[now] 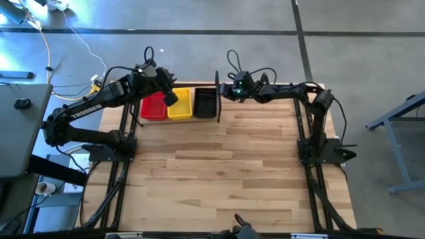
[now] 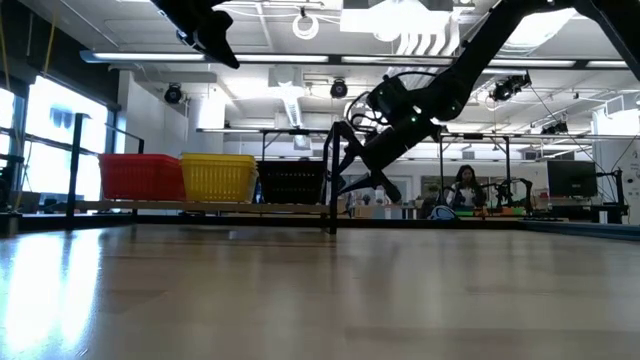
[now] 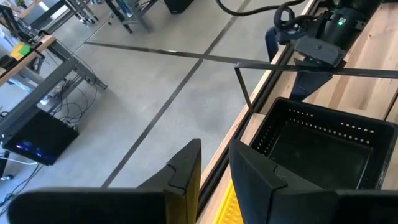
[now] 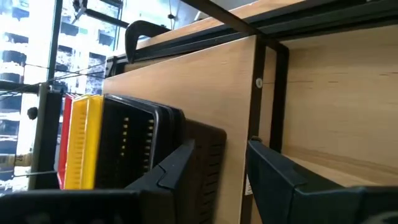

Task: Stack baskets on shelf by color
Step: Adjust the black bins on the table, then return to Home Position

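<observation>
You're looking at red basket (image 1: 153,106), yellow basket (image 1: 179,105), black basket (image 1: 204,104) (slotted sides), sitting on a light wood shelf (image 1: 259,107) with black tubing.

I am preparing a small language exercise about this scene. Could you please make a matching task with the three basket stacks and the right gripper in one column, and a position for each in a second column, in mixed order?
Things:
1. red baskets
2. yellow baskets
3. black baskets
4. right gripper

Positions, in the high view:
A. middle of the row
B. beside the shelf divider post, opposite the baskets
C. row's end nearest the divider
D. row's end farthest from the divider

Pairs: 1-D, 2-A, 3-C, 4-B
</observation>
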